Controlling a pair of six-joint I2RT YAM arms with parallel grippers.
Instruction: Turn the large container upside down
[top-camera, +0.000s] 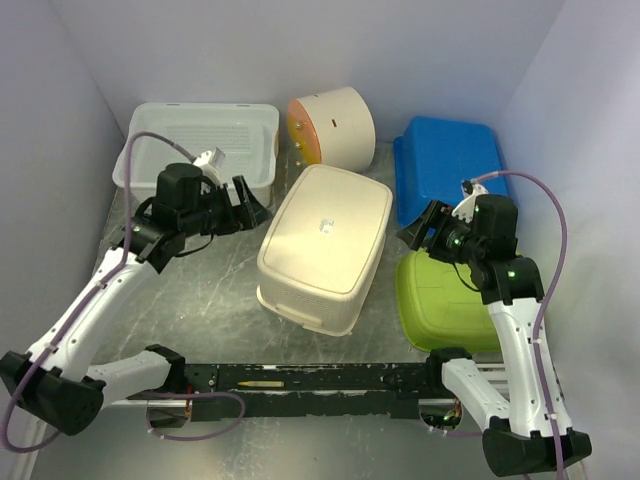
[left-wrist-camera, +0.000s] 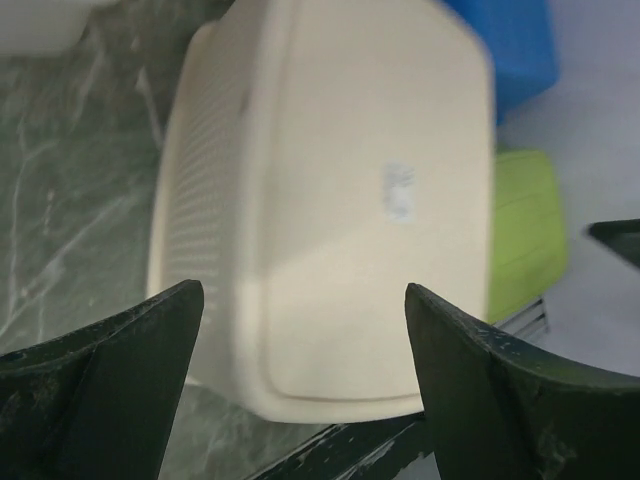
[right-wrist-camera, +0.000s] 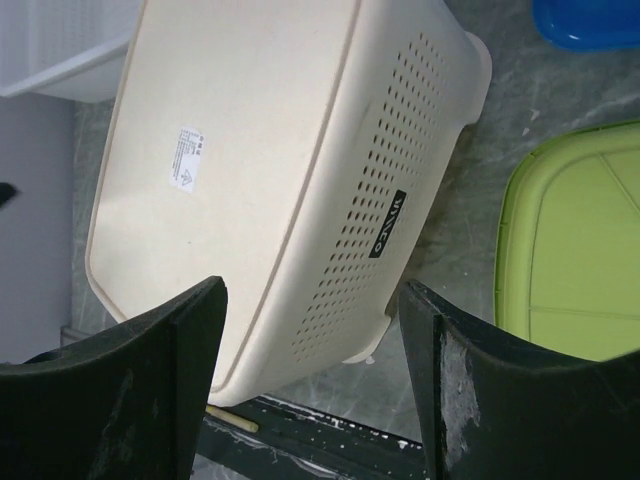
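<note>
The top camera is looking down over the whole table (top-camera: 200, 300); both wrist cameras are closely facing the cream perforated container (top-camera: 322, 250) (opposite sides), all three sharing it.

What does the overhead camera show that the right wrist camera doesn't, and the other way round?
Only overhead: the round tub at the back, and the left arm and right arm along their length.
Only right wrist: the container's holed side wall with its dark label.
Both: the cream container lying bottom up, the green tub, the blue tub, the white basket and the table.
</note>
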